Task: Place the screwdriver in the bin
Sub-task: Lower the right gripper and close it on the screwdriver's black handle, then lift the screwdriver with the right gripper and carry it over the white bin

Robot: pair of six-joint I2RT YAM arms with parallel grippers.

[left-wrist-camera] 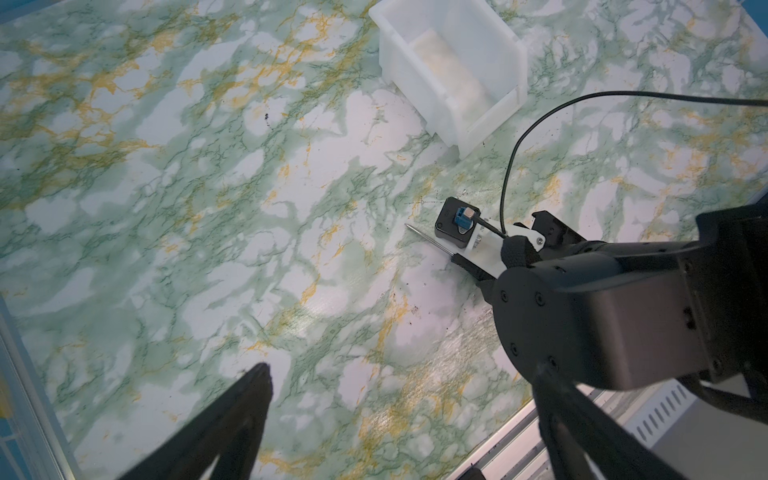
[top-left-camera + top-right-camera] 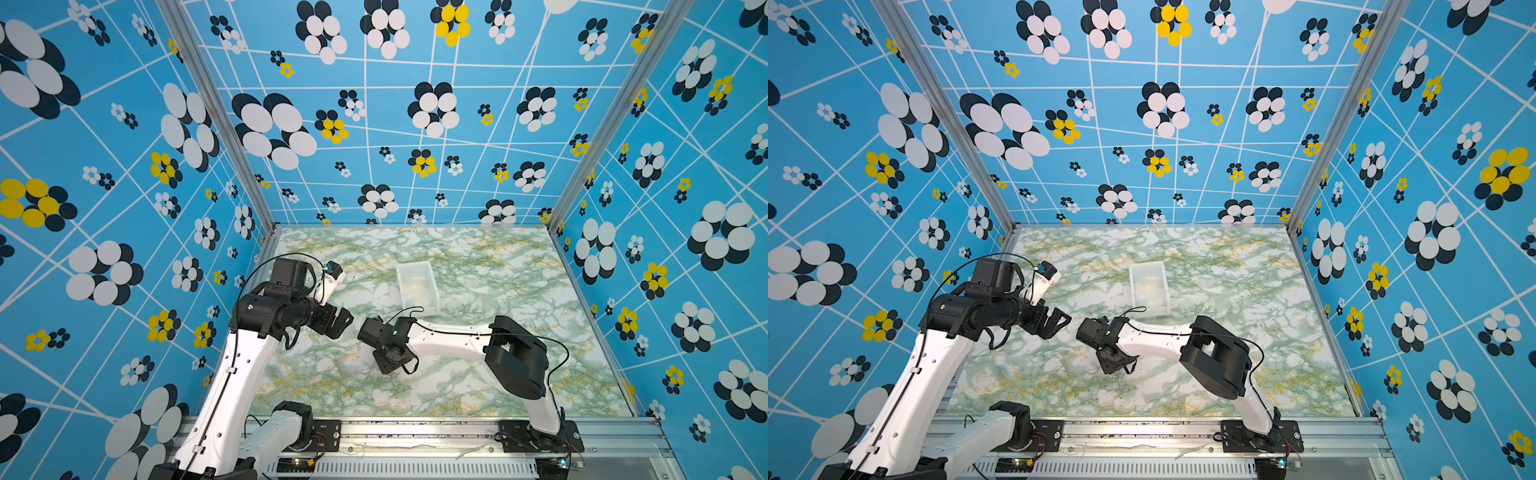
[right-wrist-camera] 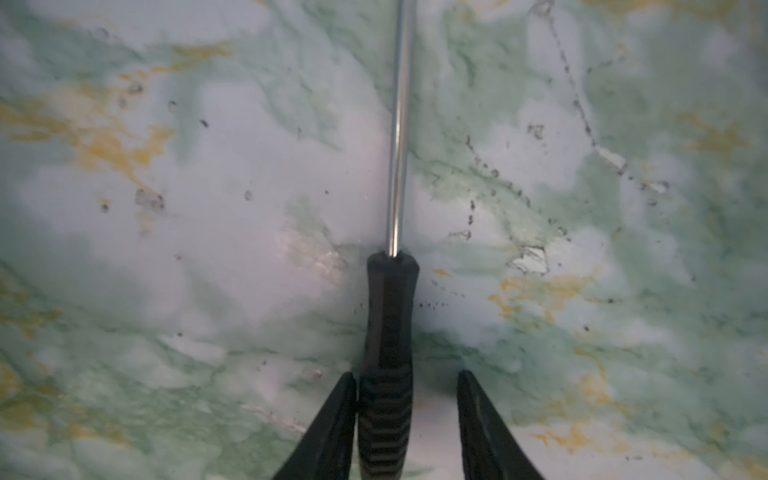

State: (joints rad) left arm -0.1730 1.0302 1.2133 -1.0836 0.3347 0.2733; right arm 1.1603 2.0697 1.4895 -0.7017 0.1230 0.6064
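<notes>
Grasping step: the right hand (image 3: 405, 376) straddles the handle of the screwdriver (image 3: 390, 316) lying on the worktop (image 3: 187, 208), jaws narrow but unclamped, so next probably comes squeezing, then lifting toward the nearby bin (image 1: 409, 83).

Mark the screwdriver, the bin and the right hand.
screwdriver (image 3: 388, 324), right wrist view, on the black handle.
bin (image 1: 415, 95), left wrist view, on the outer side wall.
right hand (image 3: 405, 374), right wrist view, midway between the fingertips.
</notes>
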